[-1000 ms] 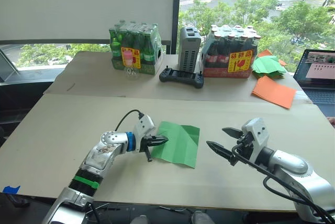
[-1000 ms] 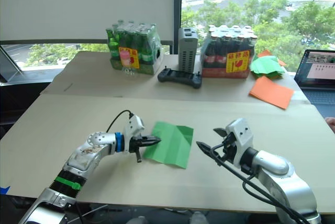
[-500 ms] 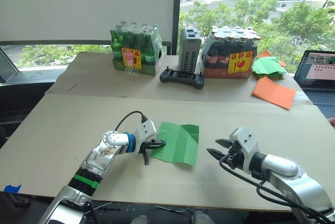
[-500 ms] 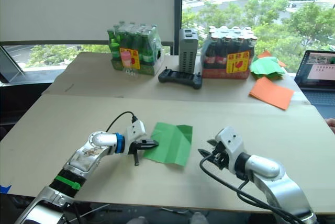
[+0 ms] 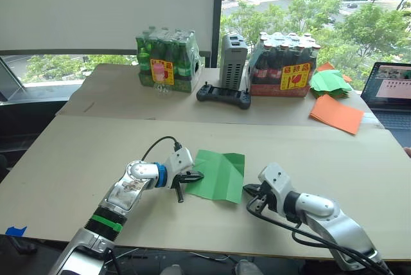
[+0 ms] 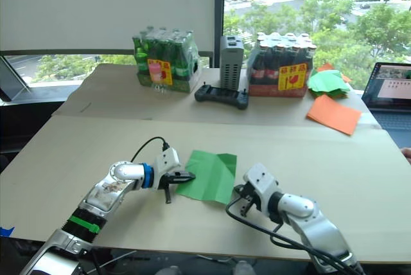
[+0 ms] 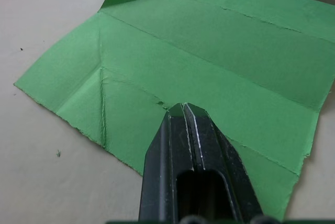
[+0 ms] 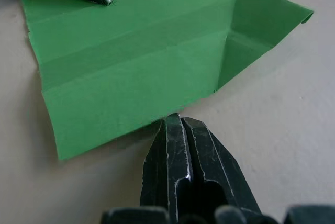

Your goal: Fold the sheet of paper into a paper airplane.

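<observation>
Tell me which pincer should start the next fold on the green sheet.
Probably the left. The left pincer already rests shut on the sheet of paper, pinning its near edge; the right pincer, also shut, has its tips right at the sheet's right edge.

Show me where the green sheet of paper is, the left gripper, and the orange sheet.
sheet of paper point(image 5: 219, 175), left eye view, flat middle.
left gripper point(image 5: 196, 175), left eye view, fingertips on the sheet's edge.
orange sheet point(image 5: 335, 113), left eye view, its middle.
</observation>
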Tool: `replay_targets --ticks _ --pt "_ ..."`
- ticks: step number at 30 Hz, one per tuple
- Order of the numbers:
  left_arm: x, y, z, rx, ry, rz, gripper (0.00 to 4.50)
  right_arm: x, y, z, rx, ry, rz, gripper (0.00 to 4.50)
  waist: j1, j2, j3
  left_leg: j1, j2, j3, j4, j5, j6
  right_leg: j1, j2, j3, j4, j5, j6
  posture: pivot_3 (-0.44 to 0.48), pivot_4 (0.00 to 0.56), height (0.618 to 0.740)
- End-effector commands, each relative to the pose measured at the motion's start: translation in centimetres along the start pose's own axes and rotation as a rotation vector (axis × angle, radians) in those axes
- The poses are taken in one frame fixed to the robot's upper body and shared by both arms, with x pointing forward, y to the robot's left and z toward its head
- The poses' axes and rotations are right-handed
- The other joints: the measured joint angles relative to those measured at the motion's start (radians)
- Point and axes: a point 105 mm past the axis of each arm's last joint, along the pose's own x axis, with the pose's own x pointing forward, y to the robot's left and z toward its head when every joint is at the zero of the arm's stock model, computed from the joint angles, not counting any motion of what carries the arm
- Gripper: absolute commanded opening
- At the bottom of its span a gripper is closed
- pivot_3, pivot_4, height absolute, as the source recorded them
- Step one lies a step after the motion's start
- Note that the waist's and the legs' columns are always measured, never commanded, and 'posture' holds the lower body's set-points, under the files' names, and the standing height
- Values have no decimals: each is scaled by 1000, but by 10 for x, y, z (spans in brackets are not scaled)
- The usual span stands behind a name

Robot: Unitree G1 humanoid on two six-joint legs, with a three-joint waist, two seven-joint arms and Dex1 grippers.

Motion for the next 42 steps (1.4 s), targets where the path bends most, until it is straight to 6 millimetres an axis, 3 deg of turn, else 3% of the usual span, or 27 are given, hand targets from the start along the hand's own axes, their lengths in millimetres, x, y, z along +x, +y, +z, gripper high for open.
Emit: replay_targets --ticks 1,4,8,14,21,25,28,31,35,42 --pt "4 -9 -20 -37 72 -21 0 3 -9 32 -15 -127 -35 56 1 0 0 0 0 0 0 0 0 0 0 0 0 0 0 0 150 740" --pt "4 -8 -19 -39 71 -15 0 5 -11 48 11 -196 -33 56 2 0 0 0 0 0 0 0 0 0 0 0 0 0 0 0 150 740" --pt "3 -7 -19 -41 69 -8 0 20 9 62 37 -235 57 56 2 0 0 0 0 0 0 0 0 -1 0 0 0 0 0 0 150 740" --pt "-3 -1 -18 -65 61 37 0 52 29 51 60 -196 115 56 0 0 0 0 0 -1 0 0 0 0 0 0 1 0 0 0 150 740" --pt "-45 15 -14 -86 61 144 0 69 28 27 68 -84 113 56 -26 0 0 0 1 -1 -1 0 0 -3 1 0 3 0 -1 0 150 740" --pt "-68 29 4 -72 19 201 0 70 27 24 71 -71 118 56 -27 0 0 1 3 -1 -1 0 0 -3 3 0 3 1 -2 0 150 740" --pt "-70 32 24 -68 -43 194 0 69 27 23 68 -69 123 56 -23 0 0 1 3 -1 -1 0 0 -2 3 -1 3 1 -2 0 150 740" --pt "-63 22 44 -99 -144 120 0 69 28 24 66 -69 127 56 -23 0 0 1 3 -1 -1 0 0 -2 3 0 2 1 -2 0 150 740" --pt "-33 1 22 -176 -121 44 0 69 28 26 60 -72 129 56 -26 0 0 1 3 -1 -1 0 0 -3 3 0 2 1 -2 0 150 740" --pt "-20 -1 -15 -170 19 51 0 64 19 39 50 -110 107 56 -25 0 0 1 3 -1 -1 0 0 -3 3 0 3 1 -2 0 150 740"
